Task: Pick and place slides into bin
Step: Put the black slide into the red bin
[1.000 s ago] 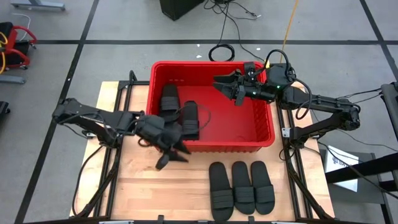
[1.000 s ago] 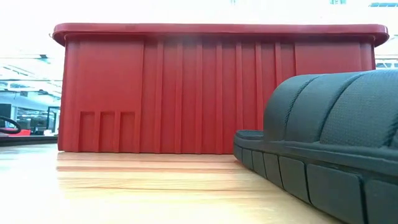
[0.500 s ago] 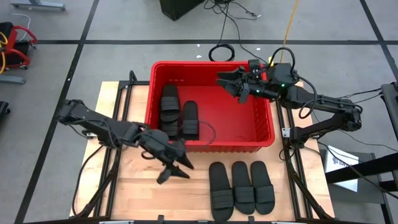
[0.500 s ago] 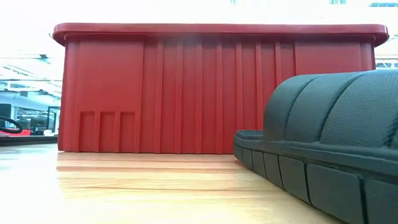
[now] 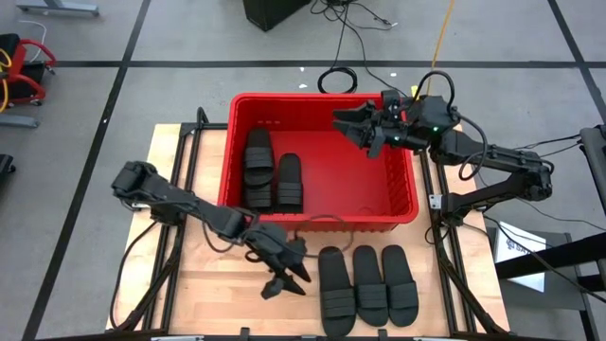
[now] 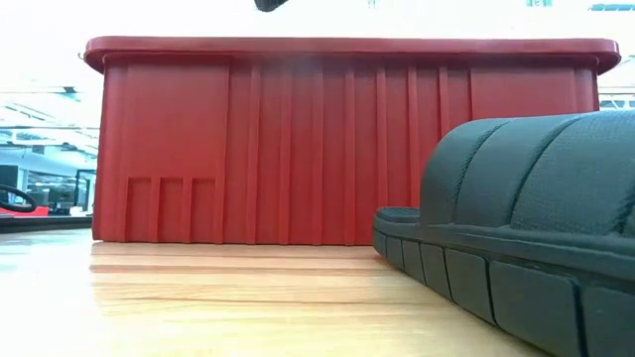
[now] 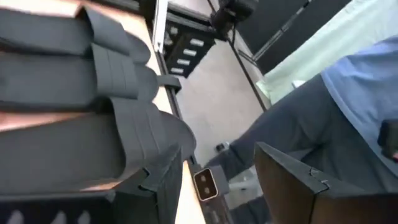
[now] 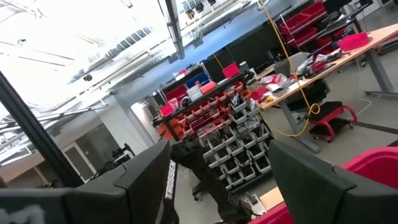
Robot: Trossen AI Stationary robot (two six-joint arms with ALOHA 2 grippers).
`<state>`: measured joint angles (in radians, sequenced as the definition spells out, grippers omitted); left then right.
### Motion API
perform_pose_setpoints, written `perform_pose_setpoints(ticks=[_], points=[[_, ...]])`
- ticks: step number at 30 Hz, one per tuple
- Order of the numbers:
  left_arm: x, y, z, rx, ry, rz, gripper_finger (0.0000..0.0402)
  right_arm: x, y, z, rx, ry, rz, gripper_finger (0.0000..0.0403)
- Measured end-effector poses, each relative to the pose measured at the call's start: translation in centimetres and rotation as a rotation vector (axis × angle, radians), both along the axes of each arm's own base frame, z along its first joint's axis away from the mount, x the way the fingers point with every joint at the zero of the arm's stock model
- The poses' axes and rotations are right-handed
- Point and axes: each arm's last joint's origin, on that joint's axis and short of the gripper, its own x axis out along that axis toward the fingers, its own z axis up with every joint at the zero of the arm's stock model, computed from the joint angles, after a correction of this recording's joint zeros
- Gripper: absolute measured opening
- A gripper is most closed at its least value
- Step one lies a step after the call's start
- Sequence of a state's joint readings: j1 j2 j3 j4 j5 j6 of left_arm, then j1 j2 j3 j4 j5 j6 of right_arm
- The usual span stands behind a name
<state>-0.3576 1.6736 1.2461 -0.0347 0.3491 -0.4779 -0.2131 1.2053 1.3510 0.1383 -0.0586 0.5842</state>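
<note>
**A:** how far along is it?

**B:** three slides (image 5: pixel 274 169) sit in the bin (image 5: pixel 407 204), at its 9 o'clock side. Three more (image 5: pixel 367 287) wait on the table (image 5: pixel 218 303), just past the bin's 6 o'clock wall.

**A:** and the arms?

**B:** left end effector (image 5: pixel 292 280) hangs wide and empty beside those three; right end effector (image 5: pixel 352 130) hovers wide over the bin's 1 o'clock corner.

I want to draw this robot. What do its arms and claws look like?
Both arms are black, thin and jointed, with looping black cables. The left gripper has two pointed black fingers. The right gripper looks the same, with small green lights on the wrist behind it.
</note>
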Motion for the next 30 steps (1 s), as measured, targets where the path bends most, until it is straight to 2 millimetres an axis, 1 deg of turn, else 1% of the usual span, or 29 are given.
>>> perform_pose_setpoints(ticks=[3,7,10,12,18,22,24,27,30], points=[[1.7,-0.8,-0.4,0.004,0.015,-0.016,0.0193,-0.3,-0.2,0.0,0.002,0.009,0.017,0.0265],[4.3,-1.7,0.5,0.058,-0.017,-0.047,0.0193,-0.5,-0.4,-0.1,0.011,0.035,0.059,0.0265],[6.0,-1.9,0.3,0.101,-0.013,-0.065,0.0193,-0.6,-0.4,-0.2,0.015,0.044,0.102,0.0265],[6.9,-1.7,-0.3,0.116,-0.002,-0.067,0.0193,-0.7,-0.3,-0.1,0.010,0.045,0.126,0.0265],[7.9,-0.4,-2.8,0.152,0.078,-0.059,0.0193,-0.9,-0.2,-0.1,-0.003,0.046,0.171,0.0265],[8.9,0.5,-4.1,0.151,0.079,-0.045,0.0193,-1.1,-0.2,0.0,-0.012,0.056,0.188,0.0265],[9.6,0.6,-5.0,0.140,0.071,-0.035,0.0193,-1.3,-0.3,-0.1,-0.018,0.067,0.185,0.0265],[10.2,0.2,-6.7,0.089,0.104,-0.036,0.0193,-1.5,-0.2,-0.2,-0.023,0.085,0.191,0.0265],[10.3,-0.3,-7.7,0.065,0.145,-0.037,0.0193,-1.7,-0.1,-0.1,-0.034,0.087,0.212,0.0265]])
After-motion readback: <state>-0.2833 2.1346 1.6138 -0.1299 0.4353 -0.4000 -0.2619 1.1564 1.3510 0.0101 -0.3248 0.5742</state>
